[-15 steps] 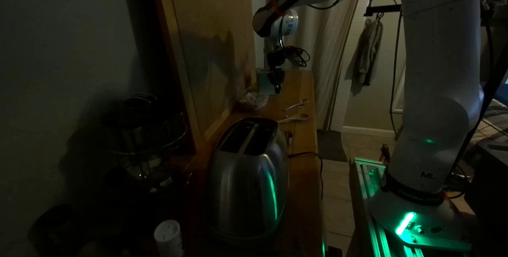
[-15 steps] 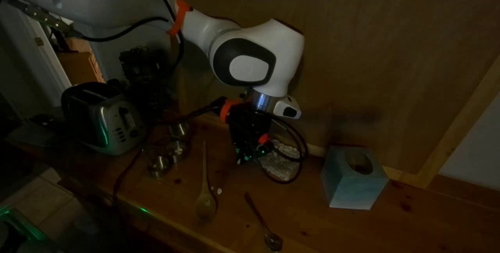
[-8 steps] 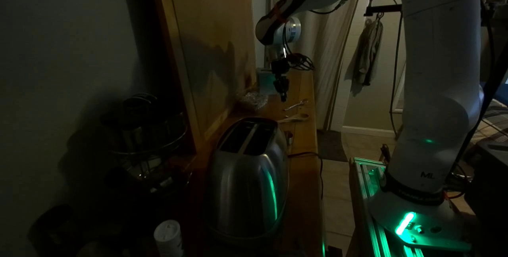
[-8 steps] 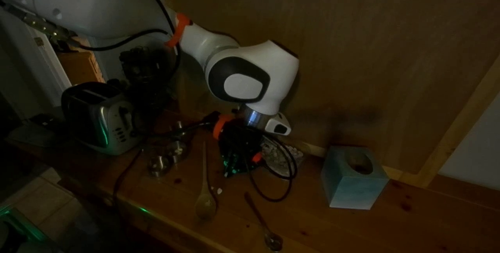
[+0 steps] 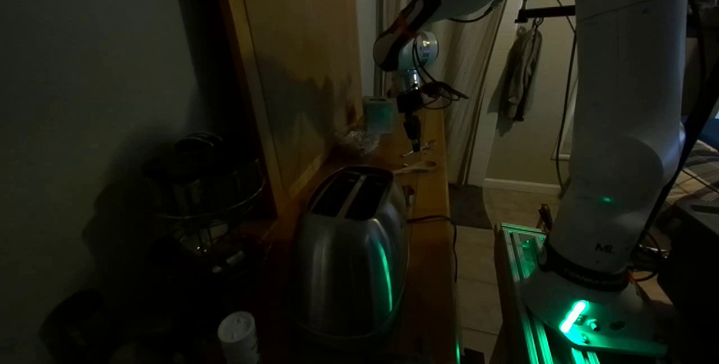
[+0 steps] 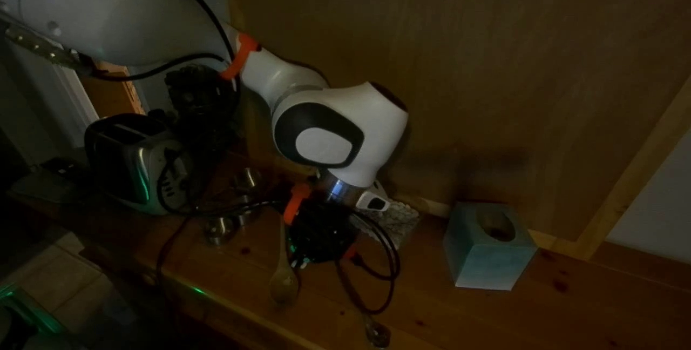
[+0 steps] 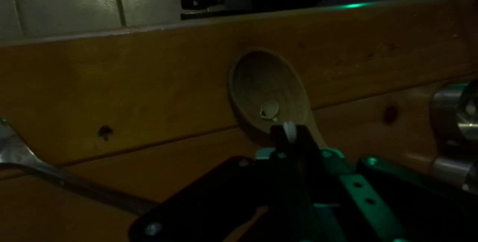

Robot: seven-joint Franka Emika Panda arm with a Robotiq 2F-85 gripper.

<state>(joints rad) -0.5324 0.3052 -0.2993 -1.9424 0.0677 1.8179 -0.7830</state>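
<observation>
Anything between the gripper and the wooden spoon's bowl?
Nothing visible. In the wrist view the gripper, pinching a small white piece, shows at the bowl edge of the wooden spoon; a pale flake lies inside; the metal spoon lies off to one side.

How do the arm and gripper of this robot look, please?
The arm is white and rounded, with a dark oval patch, letters ML, orange bands, black cables and a green light on its base. The gripper is black and jointed, with small round bolts.

A white sliver [image 7: 289, 132] is being gripped; at its eleven o'clock (wrist view), a wooden spoon [image 7: 267, 79] is lying bowl-up, cradling a flake [image 7: 269, 109].
</observation>
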